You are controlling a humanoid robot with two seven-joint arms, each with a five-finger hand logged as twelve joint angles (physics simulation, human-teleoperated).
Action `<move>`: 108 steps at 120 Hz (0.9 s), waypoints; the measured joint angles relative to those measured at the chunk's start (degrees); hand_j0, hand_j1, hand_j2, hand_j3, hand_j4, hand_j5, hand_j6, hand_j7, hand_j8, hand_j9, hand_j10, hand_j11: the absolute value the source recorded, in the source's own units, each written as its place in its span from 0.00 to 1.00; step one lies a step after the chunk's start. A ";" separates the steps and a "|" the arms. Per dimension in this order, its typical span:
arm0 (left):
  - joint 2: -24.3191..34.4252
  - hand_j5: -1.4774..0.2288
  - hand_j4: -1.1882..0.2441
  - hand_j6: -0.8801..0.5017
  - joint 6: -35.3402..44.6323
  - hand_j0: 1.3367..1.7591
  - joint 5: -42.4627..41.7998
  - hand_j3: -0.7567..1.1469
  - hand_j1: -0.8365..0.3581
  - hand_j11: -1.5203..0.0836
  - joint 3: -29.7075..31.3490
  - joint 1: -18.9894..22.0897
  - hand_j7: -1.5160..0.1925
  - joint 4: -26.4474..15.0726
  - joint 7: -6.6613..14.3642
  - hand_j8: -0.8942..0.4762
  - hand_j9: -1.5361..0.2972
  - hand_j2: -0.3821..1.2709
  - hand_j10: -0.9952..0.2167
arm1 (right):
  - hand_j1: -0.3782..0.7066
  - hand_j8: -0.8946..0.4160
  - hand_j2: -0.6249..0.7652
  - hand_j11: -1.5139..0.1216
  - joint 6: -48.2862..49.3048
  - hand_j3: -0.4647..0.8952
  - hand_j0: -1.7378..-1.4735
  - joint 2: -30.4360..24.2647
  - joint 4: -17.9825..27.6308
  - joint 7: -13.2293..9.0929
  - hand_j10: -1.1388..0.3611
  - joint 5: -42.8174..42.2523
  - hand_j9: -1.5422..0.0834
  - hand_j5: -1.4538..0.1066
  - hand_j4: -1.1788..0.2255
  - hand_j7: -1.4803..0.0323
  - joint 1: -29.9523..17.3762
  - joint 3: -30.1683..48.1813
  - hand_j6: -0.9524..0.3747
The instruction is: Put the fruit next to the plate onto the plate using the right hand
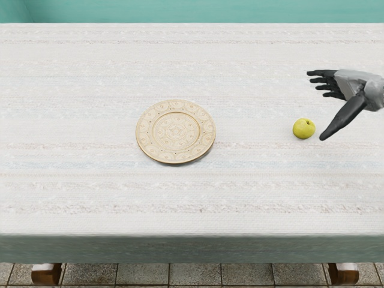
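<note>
On the table (90, 198), the plate (175, 131) is set at the middle. The right hand (348, 91) is held spread and empty just beside the fruit (304, 128), well right of the plate; the fruit could be knocked rolling by a stray thumb.

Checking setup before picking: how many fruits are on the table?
1: a yellow-green apple lies right of the plate, apart from it, near the right robot hand. None appears hidden.
</note>
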 joint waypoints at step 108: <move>0.00 0.69 0.67 0.47 0.00 0.76 0.00 0.40 0.76 0.76 0.01 0.00 0.71 0.00 0.00 0.48 0.67 0.26 0.63 | 0.08 0.64 0.44 0.89 -40.83 0.34 0.30 18.05 5.18 -15.50 0.73 -5.21 0.91 0.89 0.80 0.94 13.94 -28.31 0.68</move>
